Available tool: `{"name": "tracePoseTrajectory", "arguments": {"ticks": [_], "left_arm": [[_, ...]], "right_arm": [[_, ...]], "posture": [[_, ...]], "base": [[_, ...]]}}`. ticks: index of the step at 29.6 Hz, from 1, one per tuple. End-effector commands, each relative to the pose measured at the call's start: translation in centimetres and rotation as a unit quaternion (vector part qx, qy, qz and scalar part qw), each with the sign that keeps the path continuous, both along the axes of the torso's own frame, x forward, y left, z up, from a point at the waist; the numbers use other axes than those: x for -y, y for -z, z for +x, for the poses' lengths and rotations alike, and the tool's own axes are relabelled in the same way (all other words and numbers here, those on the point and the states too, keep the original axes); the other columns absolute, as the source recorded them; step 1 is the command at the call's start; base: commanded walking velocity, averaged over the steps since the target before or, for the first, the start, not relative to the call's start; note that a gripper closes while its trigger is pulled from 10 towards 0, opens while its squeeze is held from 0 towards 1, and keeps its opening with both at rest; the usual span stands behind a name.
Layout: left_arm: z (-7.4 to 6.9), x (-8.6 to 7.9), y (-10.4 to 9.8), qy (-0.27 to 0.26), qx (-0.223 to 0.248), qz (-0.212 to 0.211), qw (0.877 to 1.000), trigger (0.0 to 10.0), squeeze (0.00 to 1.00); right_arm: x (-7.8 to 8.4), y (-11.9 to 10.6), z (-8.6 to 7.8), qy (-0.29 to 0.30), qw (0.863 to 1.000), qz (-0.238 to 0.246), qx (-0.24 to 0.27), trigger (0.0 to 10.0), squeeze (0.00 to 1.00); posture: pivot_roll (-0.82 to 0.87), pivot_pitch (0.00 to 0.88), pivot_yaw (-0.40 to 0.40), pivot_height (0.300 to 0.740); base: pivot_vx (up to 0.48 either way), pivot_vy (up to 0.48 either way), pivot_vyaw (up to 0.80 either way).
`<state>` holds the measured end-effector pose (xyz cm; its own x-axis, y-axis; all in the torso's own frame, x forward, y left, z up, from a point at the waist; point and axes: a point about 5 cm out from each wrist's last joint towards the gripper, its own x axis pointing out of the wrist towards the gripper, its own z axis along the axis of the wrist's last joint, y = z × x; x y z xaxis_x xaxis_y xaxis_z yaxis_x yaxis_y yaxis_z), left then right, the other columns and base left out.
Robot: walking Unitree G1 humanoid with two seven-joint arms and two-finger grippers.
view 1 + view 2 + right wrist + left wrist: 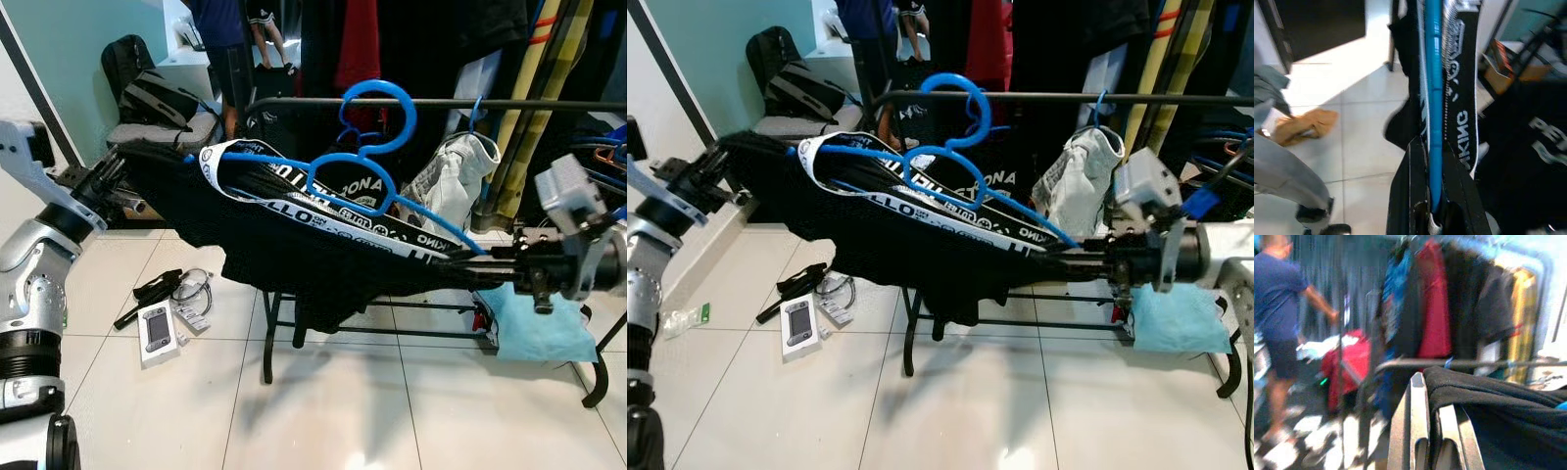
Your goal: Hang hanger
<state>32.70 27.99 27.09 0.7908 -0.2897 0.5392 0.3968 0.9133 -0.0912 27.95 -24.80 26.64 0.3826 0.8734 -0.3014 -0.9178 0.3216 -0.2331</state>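
blue hanger (364,162) carrying a black shirt (294,250), held tilted before the rail (441,103): right gripper (460,262) pinching its arm, left gripper (122,166) clamped on the shirt's other end.

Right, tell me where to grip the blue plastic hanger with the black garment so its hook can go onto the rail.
Grip the blue plastic hanger at one shoulder end, from the outer side, as the right gripper does now: the left gripper pinches only the black garment past one end and the right gripper clamps the other arm. That leaves the raised hook free near the black rail.
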Motion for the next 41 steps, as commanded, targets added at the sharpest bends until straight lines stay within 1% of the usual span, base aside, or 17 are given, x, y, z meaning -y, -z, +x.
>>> {"name": "tracePoseTrajectory", "arguments": {"ticks": [1,3,5,7,9,10,11,15,16,18,20,22,23,25,28,32,41], "left_arm": [[-1.6,-1.3,-0.8,0.005,0.036,-0.03,0.999,0.4,0.0],[-1.6,-1.3,-0.8,0.005,0.036,-0.03,0.999,0.4,0.0],[-3.1,4.2,0.4,0.167,0.037,0.073,0.983,3.6,0.0],[-3.8,6.3,1.6,0.227,0.023,0.114,0.967,3.7,0.0],[-3.8,6.3,1.6,0.227,0.023,0.114,0.967,3.7,0.0],[-4.3,8.0,2.7,0.271,0.007,0.149,0.951,4.3,0.0],[-4.3,9.1,3.7,0.288,-0.009,0.174,0.941,7.6,0.0],[-4.2,9.8,4.3,0.293,-0.017,0.19,0.937,7.8,0.0],[-3.6,10.0,4.2,0.272,-0.017,0.193,0.943,9.6,0.0],[-3.6,10.0,4.2,0.272,-0.017,0.193,0.943,9.6,0.0],[-2.6,9.5,3.4,0.216,-0.009,0.179,0.96,9.6,0.0],[-2.6,9.5,3.4,0.216,-0.009,0.179,0.96,9.6,0.0],[-1.8,8.3,2.6,0.165,-0.003,0.16,0.973,8.7,0.0],[-1.8,8.3,2.6,0.165,-0.003,0.16,0.973,8.7,0.0],[-0.5,3.0,0.6,-0.005,0.002,0.069,0.998,7.8,0.0],[-0.6,-0.6,-0.3,-0.086,0.007,-0.006,0.996,8.5,0.0],[-0.7,-2.1,-0.3,-0.124,0.004,-0.039,0.992,8.8,0.0]], "right_arm": [[1.5,1.0,0.3,0.051,0.998,-0.014,-0.018,0.0,0.0],[1.5,1.0,0.3,0.051,0.998,-0.014,-0.018,0.0,0.0],[0.8,0.3,0.7,0.046,0.999,0.018,0.003,0.0,0.0],[0.4,-0.1,0.7,0.037,0.999,0.031,0.007,0.0,0.0],[0.4,-0.1,0.7,0.037,0.999,0.031,0.007,0.0,0.0],[0.1,-0.3,0.6,0.027,0.999,0.038,0.007,0.0,0.0],[-0.1,-0.4,0.5,0.019,0.999,0.041,0.005,0.0,0.0],[-0.2,-0.5,0.4,0.013,0.999,0.042,0.003,0.0,0.0],[-0.3,-0.2,0.2,0.007,0.999,0.034,-0.006,0.0,0.0],[-0.3,-0.2,0.2,0.007,0.999,0.034,-0.006,0.0,0.0],[-0.3,0.3,0.0,0.007,1.0,0.017,-0.02,0.0,0.0],[-0.3,0.3,0.0,0.007,1.0,0.017,-0.02,0.0,0.0],[-0.1,0.8,-0.1,0.012,1.0,0.005,-0.028,0.0,0.0],[-0.1,0.8,-0.1,0.012,1.0,0.005,-0.028,0.0,0.0],[0.5,1.7,-0.1,0.028,0.998,-0.025,-0.04,0.0,0.0],[0.7,1.9,-0.2,0.034,0.998,-0.029,-0.045,0.0,0.0],[0.9,1.8,-0.2,0.043,0.998,-0.024,-0.042,0.0,0.0]], "posture": [[-0.1,0.0,0.032,0.74],[-0.1,0.0,0.032,0.74],[-0.1,0.0,0.028,0.74],[-0.1,0.0,0.028,0.74],[-0.1,0.0,0.028,0.74],[-0.11,0.0,0.028,0.74],[-0.11,0.0,0.03,0.74],[-0.11,0.0,0.031,0.74],[-0.11,0.0,0.032,0.74],[-0.11,0.0,0.032,0.74],[-0.12,0.0,0.031,0.74],[-0.12,0.0,0.031,0.74],[-0.12,0.0,0.03,0.74],[-0.12,0.0,0.03,0.74],[-0.12,0.0,0.03,0.74],[-0.12,0.0,0.031,0.74],[-0.12,0.0,0.03,0.74]], "base": [[0.0,0.0,0.0],[0.0,0.0,0.0],[0.0,0.0,0.0],[0.0,0.0,0.0],[0.0,0.0,0.0],[0.0,0.0,0.0],[0.0,0.0,0.0],[0.0,0.0,0.0],[0.0,0.0,0.0],[0.0,0.0,0.0],[0.0,0.0,0.0],[0.0,0.0,0.0],[0.0,0.0,0.0],[0.0,0.0,0.0],[0.0,0.0,0.0],[0.0,0.0,0.0],[0.0,0.0,0.0]]}}
